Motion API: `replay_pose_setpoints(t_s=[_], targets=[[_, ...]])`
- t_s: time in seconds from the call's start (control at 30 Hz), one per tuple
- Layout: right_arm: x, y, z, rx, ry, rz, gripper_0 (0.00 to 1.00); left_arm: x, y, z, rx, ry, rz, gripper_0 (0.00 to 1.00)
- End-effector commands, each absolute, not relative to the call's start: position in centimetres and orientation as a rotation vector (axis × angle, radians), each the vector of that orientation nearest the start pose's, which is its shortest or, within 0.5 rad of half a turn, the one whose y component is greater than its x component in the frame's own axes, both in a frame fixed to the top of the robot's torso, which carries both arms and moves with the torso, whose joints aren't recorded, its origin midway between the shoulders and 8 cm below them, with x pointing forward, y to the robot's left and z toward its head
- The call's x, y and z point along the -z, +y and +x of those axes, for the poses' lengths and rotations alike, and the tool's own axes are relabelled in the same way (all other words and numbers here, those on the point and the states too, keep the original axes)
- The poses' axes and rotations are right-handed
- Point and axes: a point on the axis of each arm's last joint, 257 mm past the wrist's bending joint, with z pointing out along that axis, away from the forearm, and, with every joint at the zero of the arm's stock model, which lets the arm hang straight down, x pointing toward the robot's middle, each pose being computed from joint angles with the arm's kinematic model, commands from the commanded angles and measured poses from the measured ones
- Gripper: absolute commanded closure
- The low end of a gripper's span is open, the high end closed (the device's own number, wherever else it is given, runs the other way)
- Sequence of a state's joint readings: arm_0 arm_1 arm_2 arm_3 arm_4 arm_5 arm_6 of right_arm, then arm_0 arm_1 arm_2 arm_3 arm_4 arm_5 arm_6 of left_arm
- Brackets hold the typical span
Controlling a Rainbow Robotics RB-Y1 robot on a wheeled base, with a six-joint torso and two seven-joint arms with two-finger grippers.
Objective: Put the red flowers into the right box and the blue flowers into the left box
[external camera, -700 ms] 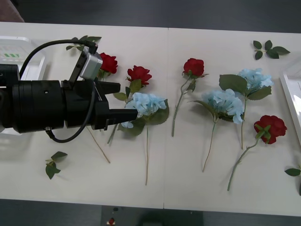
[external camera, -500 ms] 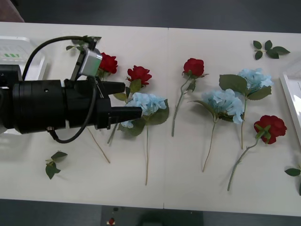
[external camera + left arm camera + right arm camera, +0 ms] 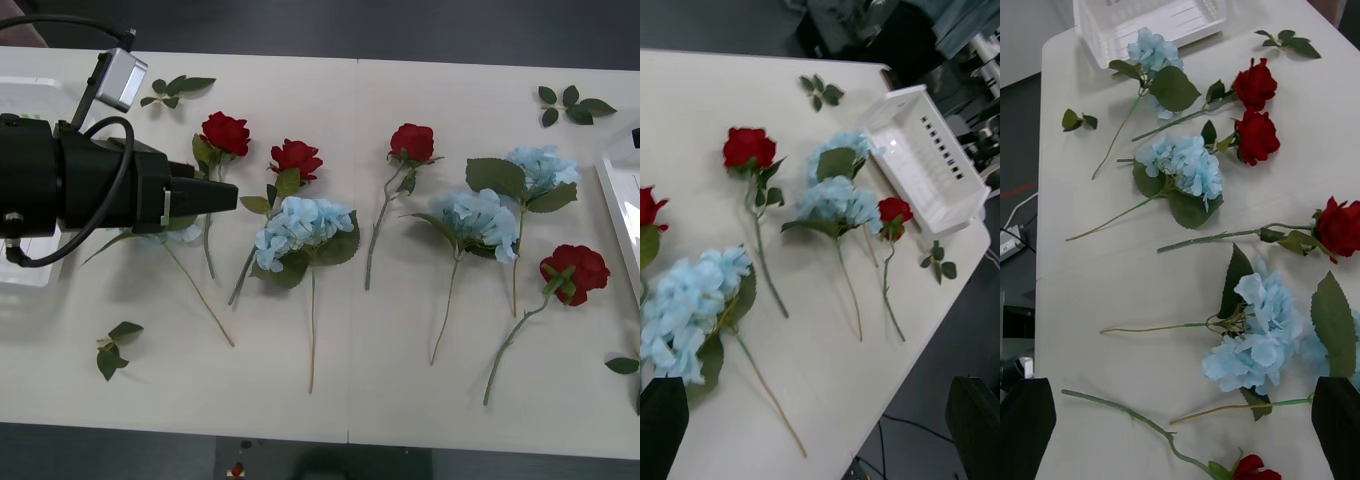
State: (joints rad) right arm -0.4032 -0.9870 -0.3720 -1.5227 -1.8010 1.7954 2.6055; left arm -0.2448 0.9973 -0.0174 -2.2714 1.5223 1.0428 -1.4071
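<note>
While you look down from the front, your black left end effector [image 3: 225,195] hangs over the left part of the white table [image 3: 400,380], just beside the shallow translucent white plastic left box [image 3: 25,95]. Its tip points toward the middle blue flower head, not at the nearest of the artificial red flowers [image 3: 227,132], tight rose heads on thin green stems. From here you cannot tell its finger spacing. A pale blue head with leaves peeks out beneath the arm [image 3: 182,234], and the arm seems placed there because that bloom is closest to its box. The other fluffy pale blue flowers [image 3: 300,225] lie flat among the roses, none boxed yet. The white raised-rim right box [image 3: 620,210] sits at the far right edge.

From the right wrist, the right end effector [image 3: 1180,439] has its fingers spread to the corners with nothing between them, waiting high over the table. You see blue flowers [image 3: 1184,161] and red flowers [image 3: 1256,136] alternating, and one blue head lies just beside the left box [image 3: 1150,22].

From the left wrist, the left end effector [image 3: 820,427] stands wide apart and empty. A blue head [image 3: 692,315] lies nearest it, with the right box [image 3: 929,161] far across the table.
</note>
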Motion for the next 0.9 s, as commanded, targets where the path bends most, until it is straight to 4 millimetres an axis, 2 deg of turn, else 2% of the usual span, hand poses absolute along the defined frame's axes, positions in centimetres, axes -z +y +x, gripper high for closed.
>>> replay_pose_setpoints(t_s=[0.03, 0.3, 0.5, 0.7, 0.9], targets=[[3.2, -31.6, 39.6, -0.581, 1.933, -1.272, 0.0, 7.3, 13.3, 37.7, 0.786, 2.247, 0.518, 0.0], [4.5, -32.3, 40.5, -0.671, 2.182, -0.963, 0.0, 10.3, 17.5, 38.4, 0.643, 2.436, 0.224, 0.0], [5.7, -34.4, 41.6, -0.635, 2.361, -0.689, 0.0, 11.9, 19.7, 39.0, 0.584, 2.501, 0.023, 0.0], [7.2, -37.3, 42.5, -0.536, 2.524, -0.359, 0.0, 15.0, 21.7, 40.2, 0.531, 2.55, -0.197, 0.0], [9.5, -39.9, 42.7, -0.446, 2.616, -0.016, 0.0, 17.8, 23.4, 42.0, 0.359, 2.54, -0.189, 0.0]])
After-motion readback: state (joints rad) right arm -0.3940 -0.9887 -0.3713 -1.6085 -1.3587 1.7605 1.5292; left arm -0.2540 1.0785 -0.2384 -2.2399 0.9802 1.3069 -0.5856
